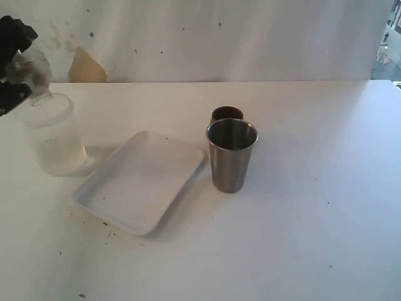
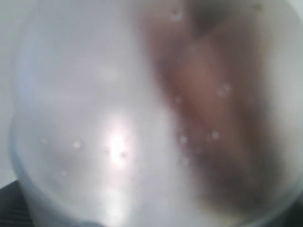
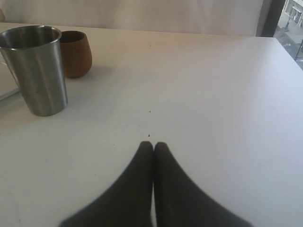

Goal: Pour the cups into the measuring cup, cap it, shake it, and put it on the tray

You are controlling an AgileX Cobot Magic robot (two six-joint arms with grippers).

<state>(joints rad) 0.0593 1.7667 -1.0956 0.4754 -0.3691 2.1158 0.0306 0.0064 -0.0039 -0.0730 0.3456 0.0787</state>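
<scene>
My left gripper [image 1: 22, 69] is at the far left, raised, and shut on a frosted translucent cup [image 1: 30, 68] that tilts over the measuring cup [image 1: 51, 135]. The measuring cup is clear plastic and stands on the table just left of the tray [image 1: 141, 182]. In the left wrist view the frosted cup [image 2: 118, 118] fills the picture as a blur and hides most of the fingers. The steel tumbler [image 1: 232, 155] [image 3: 37, 71] stands upright right of the tray, with the brown wooden cup [image 1: 227, 113] [image 3: 75, 53] right behind it. My right gripper [image 3: 152, 144] is shut and empty over bare table, apart from both cups.
A white wall runs along the table's far edge, with a tan patch [image 1: 86, 68] low on it behind the left arm. A window [image 1: 388, 37] shows at the far right. Small dark specks dot the white tabletop [image 1: 301, 219].
</scene>
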